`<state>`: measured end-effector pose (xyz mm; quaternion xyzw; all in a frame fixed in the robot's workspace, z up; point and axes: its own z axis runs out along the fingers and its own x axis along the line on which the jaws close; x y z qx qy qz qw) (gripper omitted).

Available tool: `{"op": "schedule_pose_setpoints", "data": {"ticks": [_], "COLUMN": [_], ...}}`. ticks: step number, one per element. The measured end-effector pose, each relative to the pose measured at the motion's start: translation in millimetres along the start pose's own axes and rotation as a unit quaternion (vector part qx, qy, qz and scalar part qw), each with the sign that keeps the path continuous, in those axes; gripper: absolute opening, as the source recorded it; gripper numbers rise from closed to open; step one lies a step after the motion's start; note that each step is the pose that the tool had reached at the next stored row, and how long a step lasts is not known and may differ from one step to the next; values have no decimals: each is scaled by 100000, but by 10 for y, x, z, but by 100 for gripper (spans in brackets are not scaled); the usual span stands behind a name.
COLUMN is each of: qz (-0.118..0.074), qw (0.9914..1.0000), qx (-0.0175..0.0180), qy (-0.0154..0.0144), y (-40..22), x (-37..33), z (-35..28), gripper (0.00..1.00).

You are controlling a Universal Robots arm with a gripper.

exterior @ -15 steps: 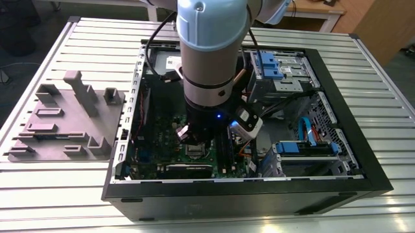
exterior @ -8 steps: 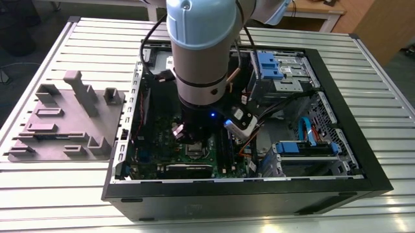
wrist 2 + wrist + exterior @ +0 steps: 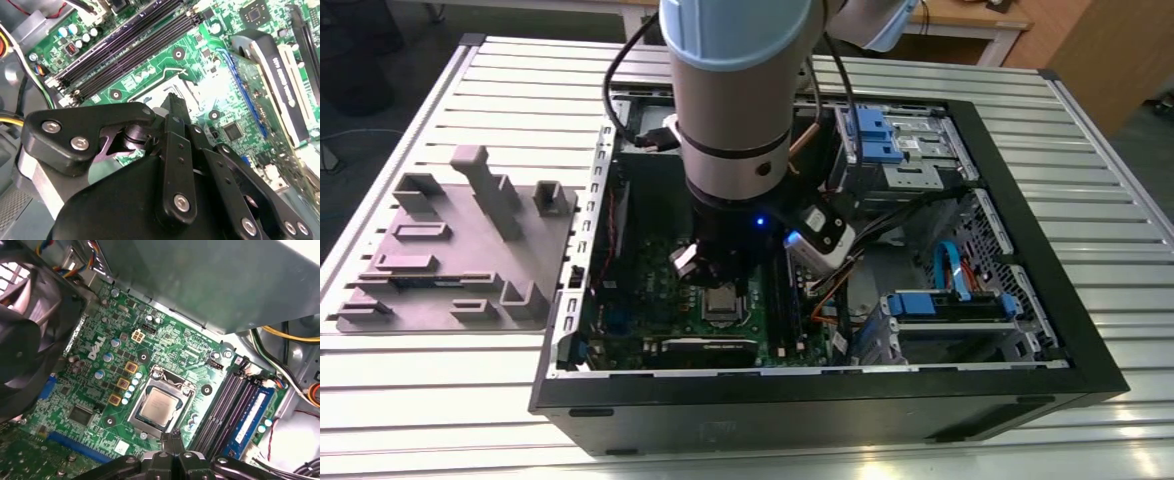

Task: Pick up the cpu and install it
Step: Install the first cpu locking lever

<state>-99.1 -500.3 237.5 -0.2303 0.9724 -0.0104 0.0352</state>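
Black gripper (image 3: 175,436), its two fingers pinched tight together with nothing between them, hangs low over the green board (image 3: 170,340), and the square cpu (image 3: 159,406) lies flat in its socket (image 3: 172,381) just beside the tips.

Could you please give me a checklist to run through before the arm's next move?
1. cpu lies inside the socket frame: ok.
2. cpu sits square in that frame: ok.
3. Gripper shut, holding nothing: ok.
4. Gripper at the frame's edge, off the cpu's top: ok.
5. Socket lever latched down: cannot tell.
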Motion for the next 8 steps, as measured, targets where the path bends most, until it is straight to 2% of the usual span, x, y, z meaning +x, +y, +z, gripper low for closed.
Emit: {"op": "schedule_pose_setpoints", "data": {"ticks": [8], "qz": [3], "qw": [100000], "qx": [35], "qy": [-82], "y": [1], "x": [2], "z": [-16], "gripper": [10]}}
